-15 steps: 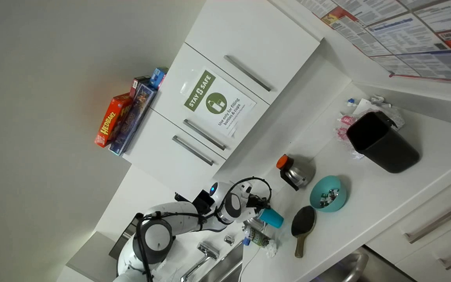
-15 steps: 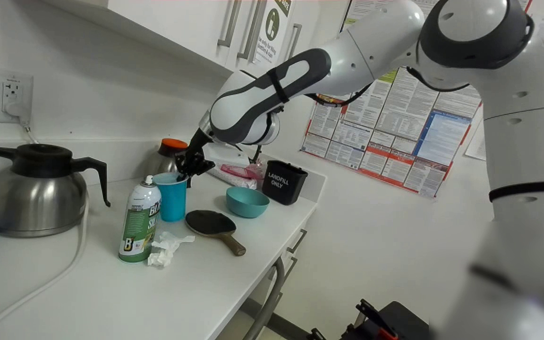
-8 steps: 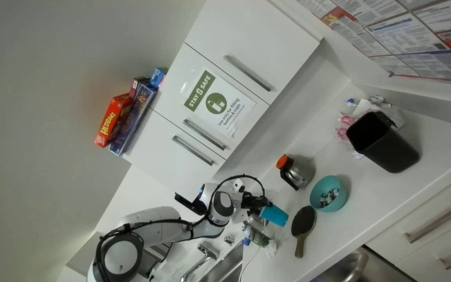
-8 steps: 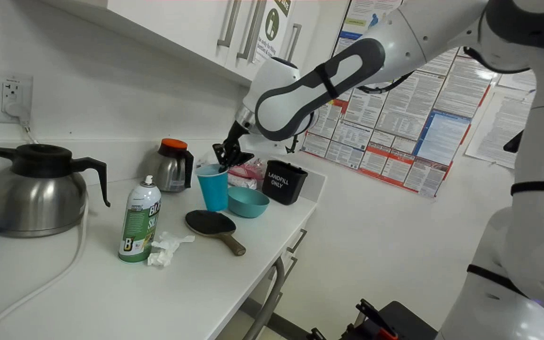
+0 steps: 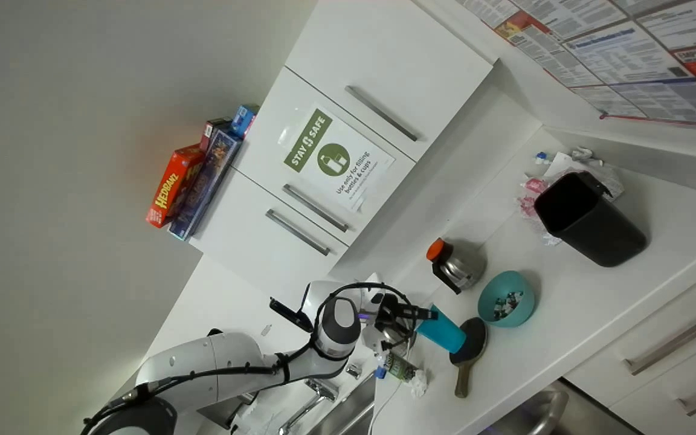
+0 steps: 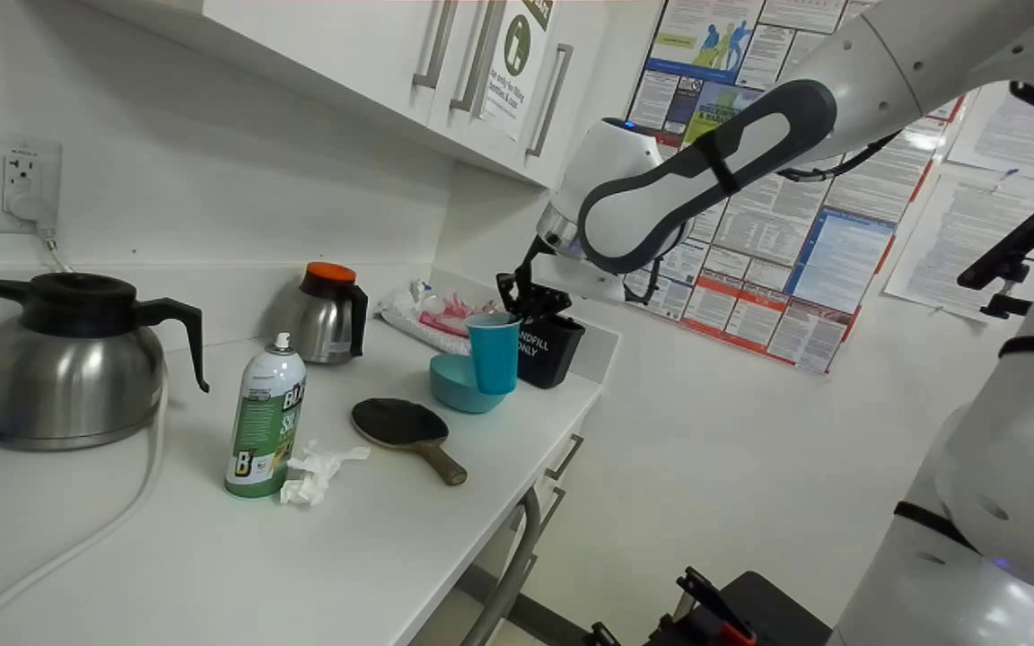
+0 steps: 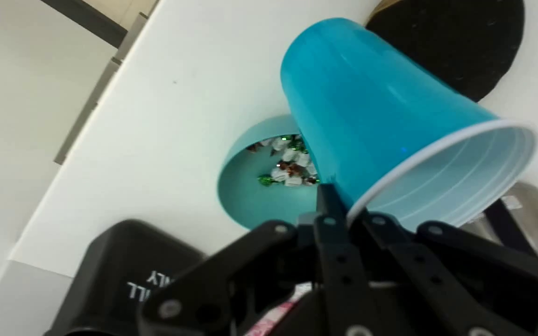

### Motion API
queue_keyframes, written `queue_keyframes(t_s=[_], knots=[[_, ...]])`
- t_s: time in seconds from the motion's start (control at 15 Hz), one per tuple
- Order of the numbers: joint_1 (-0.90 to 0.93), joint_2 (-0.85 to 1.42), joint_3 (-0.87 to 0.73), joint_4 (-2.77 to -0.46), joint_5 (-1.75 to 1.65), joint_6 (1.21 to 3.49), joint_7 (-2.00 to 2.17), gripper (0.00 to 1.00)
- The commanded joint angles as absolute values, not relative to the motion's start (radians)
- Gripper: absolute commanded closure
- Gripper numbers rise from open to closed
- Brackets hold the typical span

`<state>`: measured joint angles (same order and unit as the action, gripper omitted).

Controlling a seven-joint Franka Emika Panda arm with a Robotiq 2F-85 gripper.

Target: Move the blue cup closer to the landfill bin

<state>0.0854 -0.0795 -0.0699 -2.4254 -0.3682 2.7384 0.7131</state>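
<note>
The blue cup (image 5: 443,332) is turquoise with a white rim and hangs above the counter, its open end toward the gripper. In an exterior view the cup (image 6: 494,361) overlaps the turquoise bowl. My gripper (image 7: 341,205) is shut on the cup's wall at the rim, one finger inside and one outside. In the wrist view the cup (image 7: 367,102) is tilted and looks unfilled. The black landfill bin (image 5: 602,226) stands on the counter beyond the bowl; in an exterior view the bin (image 6: 555,345) is partly behind the gripper. Its corner shows in the wrist view (image 7: 124,261).
The turquoise bowl (image 6: 456,386) with wrapped sweets stands between cup and bin. A black paddle (image 6: 398,422) lies beside it. A steel flask (image 6: 324,327) with an orange lid stands near the wall. A spray can (image 6: 266,431) and crumpled tissue (image 6: 315,475) are farther off. Cabinets (image 5: 348,151) hang above.
My gripper has carried the cup along the counter toward the landfill bin, from near the spray can to around the bowl. It stays shut on the cup. The other objects have not moved.
</note>
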Motion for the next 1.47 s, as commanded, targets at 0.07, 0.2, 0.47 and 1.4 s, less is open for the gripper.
queue_keyframes(t_s=[0.07,0.2,0.47,1.4], knots=[[-0.091,-0.17,-0.033,-2.506,-0.522,2.737,0.942,0.99],[-0.121,-0.182,-0.051,-2.503,-0.68,2.712,1.1,0.99],[-0.124,-0.151,-0.061,-2.482,-0.737,2.723,1.133,0.95],[-0.175,0.085,-0.136,-2.279,-0.685,2.874,1.193,0.99]])
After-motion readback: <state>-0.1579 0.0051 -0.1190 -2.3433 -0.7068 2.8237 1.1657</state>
